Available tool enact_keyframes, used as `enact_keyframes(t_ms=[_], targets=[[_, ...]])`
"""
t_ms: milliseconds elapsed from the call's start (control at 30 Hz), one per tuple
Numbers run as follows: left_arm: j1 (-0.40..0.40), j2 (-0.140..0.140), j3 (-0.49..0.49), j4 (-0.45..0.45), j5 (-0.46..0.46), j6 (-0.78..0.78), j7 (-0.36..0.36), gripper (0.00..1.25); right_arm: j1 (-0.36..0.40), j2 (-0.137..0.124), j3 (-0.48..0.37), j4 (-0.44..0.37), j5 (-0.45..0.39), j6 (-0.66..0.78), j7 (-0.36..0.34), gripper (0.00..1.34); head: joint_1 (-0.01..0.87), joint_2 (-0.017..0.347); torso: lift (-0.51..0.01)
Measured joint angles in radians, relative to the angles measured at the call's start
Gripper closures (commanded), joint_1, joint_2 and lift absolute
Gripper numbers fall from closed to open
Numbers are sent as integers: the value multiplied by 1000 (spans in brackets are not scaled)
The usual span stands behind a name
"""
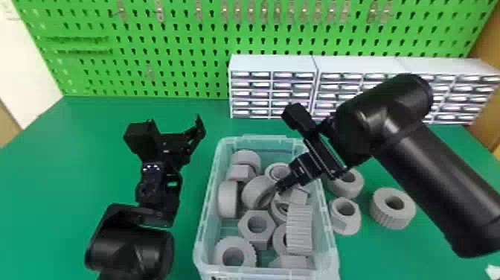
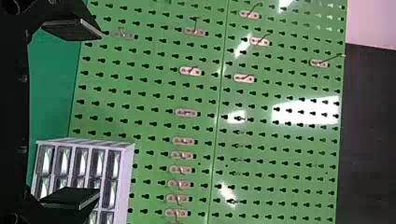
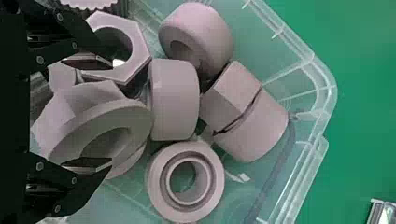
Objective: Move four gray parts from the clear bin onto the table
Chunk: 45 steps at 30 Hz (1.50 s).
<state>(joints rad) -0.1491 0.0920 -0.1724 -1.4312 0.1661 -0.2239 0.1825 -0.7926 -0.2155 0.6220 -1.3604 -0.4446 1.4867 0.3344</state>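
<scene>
Three gray parts are already resting on the green counter (image 1: pixel 74 160), just outside the right wall of the clear bin (image 1: pixel 204 208): a ribbed ring (image 1: pixel 383 216), a flanged nut (image 1: pixel 344 221) and a thick ring (image 1: pixel 351 190), whose upper edge is partly hiding behind the right hand (image 1: pixel 281 186). That hand is reaching down over the bin's right wall, its fingers spread apart; in the right wrist view they are hanging close above a tilted flanged part (image 3: pixel 100 114) and a hex nut (image 3: pixel 140 53), pinching neither as far as shows. More gray rings and nuts are lying heaped in the bin, overlapping so much that an exact count is staying uncertain. One standing ribbed part (image 1: pixel 299 229) is covering some of its neighbors, and the bin's near end is running off the bottom edge. The left hand (image 1: pixel 197 128) is hovering left of the bin, its fingers spread wide with nothing between them. Behind, the right arm is blocking part of the drawer cabinets (image 1: pixel 273 63), which are standing before a green pegboard (image 1: pixel 178 44)
</scene>
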Motion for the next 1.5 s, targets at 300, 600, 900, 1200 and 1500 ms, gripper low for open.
enact_keyframes(t_ms=[300,600,900,1200,1500], targets=[[-2,0,1,0,-5,0,0,102,1,-5,17,2,12,2,0,624,693,72,-52],[-4,0,0,0,-7,0,0,102,-2,-4,13,8,18,9,0,975,693,72,-52],[-3,0,3,0,-6,0,0,102,-14,0,19,2,30,17,0,1035,693,72,-52],[-3,0,1,0,-5,0,0,102,-8,1,-4,-39,49,9,0,1044,693,72,-52],[-3,0,-1,0,-6,0,0,102,1,3,-45,-65,46,-7,0,1044,693,72,-52]])
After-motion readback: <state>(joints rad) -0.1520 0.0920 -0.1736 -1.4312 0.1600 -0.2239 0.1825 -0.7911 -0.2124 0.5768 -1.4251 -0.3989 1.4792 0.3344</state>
